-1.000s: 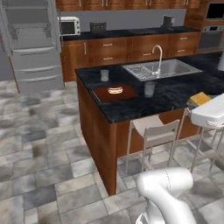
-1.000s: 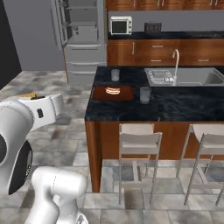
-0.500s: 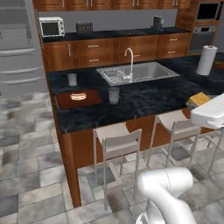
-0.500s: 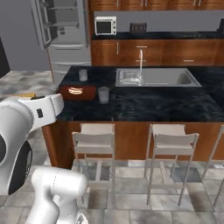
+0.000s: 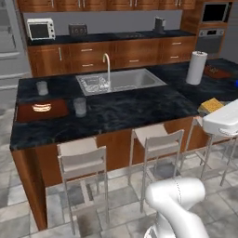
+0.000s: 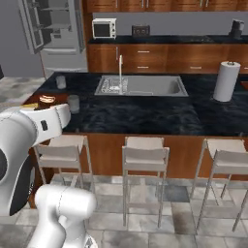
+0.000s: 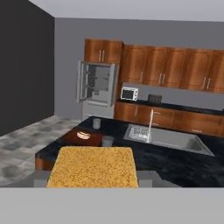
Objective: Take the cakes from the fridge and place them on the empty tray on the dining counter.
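The orange-tan square cake is large at the bottom of the hand view, and my gripper is shut on it. From the left base view the same cake hangs at the right, above the near edge of the black dining counter. The grey fridge stands at the far left with its upper doors open, also seen in the hand view. A sliver of blue at the right edge may be the tray. The dark brown wedge slice is out of view.
A reddish-brown board with a bun lies at the counter's left end, beside two glasses. The sink and its faucet sit mid-counter, a paper towel roll to the right. Several stools line the near side.
The base has driven to the right along the counter, so the whole scene has slid left in both base views. The cake stays in the gripper.
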